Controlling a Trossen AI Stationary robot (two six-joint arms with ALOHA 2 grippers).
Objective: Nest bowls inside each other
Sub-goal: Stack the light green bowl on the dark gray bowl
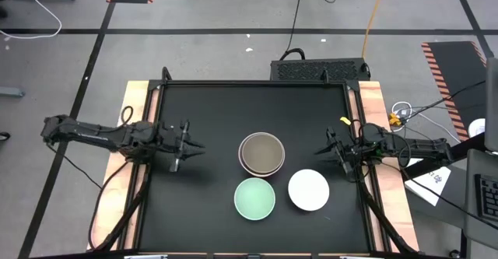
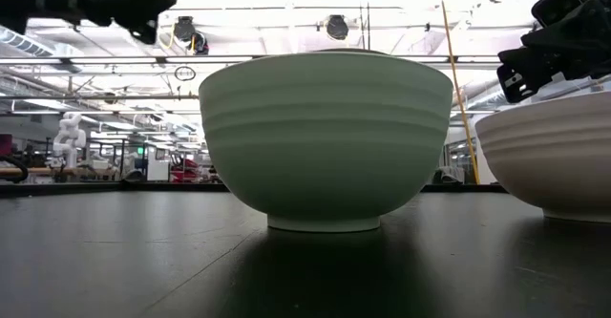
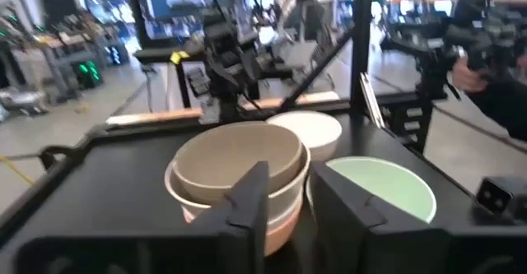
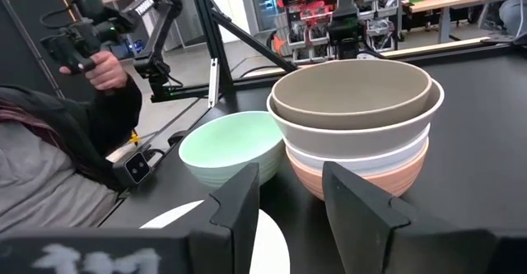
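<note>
Jaws parted and empty on both my grippers, either side of the stack point(image 1: 261, 153); mint bowl point(image 1: 255, 198) and white bowl point(image 1: 309, 190) beside it not yet nested.

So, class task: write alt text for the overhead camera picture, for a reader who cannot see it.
Seen from above, a black table holds a stack of nested bowls, a mint green bowl and a white bowl. The left gripper and right gripper flank the stack, holding nothing.
</note>
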